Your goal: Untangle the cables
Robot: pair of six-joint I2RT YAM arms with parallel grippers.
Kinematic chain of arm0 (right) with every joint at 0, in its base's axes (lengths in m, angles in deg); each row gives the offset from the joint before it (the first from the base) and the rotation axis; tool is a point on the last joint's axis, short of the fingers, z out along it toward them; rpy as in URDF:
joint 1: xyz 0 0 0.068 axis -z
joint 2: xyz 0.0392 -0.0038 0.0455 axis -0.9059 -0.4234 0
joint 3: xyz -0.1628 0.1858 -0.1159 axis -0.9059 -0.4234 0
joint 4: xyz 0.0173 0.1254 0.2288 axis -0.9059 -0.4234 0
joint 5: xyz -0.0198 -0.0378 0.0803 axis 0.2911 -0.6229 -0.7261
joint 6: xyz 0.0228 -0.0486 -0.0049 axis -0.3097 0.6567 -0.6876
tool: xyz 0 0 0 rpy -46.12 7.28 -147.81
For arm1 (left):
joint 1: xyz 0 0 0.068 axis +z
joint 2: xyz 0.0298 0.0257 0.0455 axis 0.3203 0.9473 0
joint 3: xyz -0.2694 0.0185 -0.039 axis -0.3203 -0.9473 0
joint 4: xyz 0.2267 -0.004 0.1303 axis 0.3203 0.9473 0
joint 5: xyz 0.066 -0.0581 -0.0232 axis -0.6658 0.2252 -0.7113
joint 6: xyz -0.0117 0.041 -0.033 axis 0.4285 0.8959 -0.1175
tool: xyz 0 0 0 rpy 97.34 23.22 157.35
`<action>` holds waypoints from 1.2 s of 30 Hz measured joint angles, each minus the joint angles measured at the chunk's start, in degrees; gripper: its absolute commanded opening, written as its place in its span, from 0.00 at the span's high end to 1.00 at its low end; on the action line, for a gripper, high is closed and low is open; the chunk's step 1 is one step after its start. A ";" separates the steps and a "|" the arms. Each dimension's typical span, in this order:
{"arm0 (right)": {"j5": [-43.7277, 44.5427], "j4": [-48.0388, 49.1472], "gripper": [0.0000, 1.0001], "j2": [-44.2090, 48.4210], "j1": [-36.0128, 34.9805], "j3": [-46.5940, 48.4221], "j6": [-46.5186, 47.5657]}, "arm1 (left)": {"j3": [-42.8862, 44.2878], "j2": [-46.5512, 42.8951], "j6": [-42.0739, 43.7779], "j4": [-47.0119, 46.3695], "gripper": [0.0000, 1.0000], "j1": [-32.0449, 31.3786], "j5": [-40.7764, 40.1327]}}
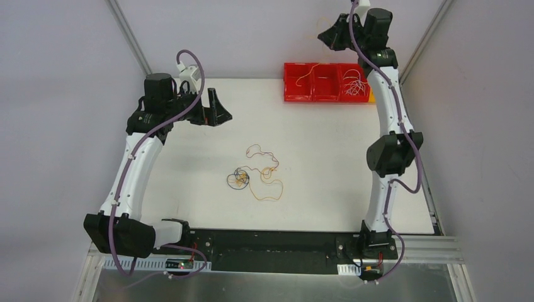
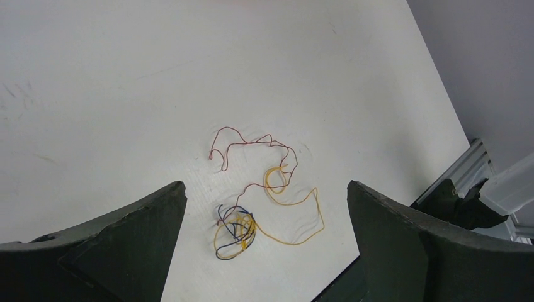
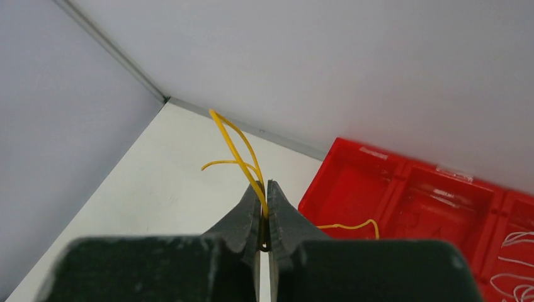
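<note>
A clump of thin cables [image 1: 240,178] lies mid-table: a dark blue and yellow knot, a red strand [image 1: 258,151] behind it and an orange loop [image 1: 271,192] to its right. The left wrist view shows the knot [image 2: 236,233], the red strand [image 2: 252,141] and the orange loop [image 2: 302,220]. My left gripper [image 1: 217,110] [image 2: 266,185] is open and empty, held above the table behind and left of the clump. My right gripper [image 1: 330,34] [image 3: 264,189] is raised high at the back, shut on a yellow wire [image 3: 236,148] that sticks out past its tips.
A red tray [image 1: 324,95] with three compartments stands at the back right, also in the right wrist view [image 3: 403,165]. Its right compartment holds white wires [image 1: 356,83]; the held yellow wire's tail hangs over its left one. Walls enclose the table.
</note>
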 measured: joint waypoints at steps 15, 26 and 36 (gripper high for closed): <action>7.63 21.35 1.00 -20.87 -1.22 5.07 -5.57 | -5.99 0.94 2.16 -0.37 0.01 0.44 -1.62; 14.49 35.58 1.00 -26.80 -3.96 8.04 -3.93 | -6.56 1.77 3.15 -0.57 0.01 1.79 -1.57; 16.83 43.69 1.00 -27.19 -4.94 8.72 -1.81 | -6.80 1.79 3.26 -0.57 0.01 2.71 -1.51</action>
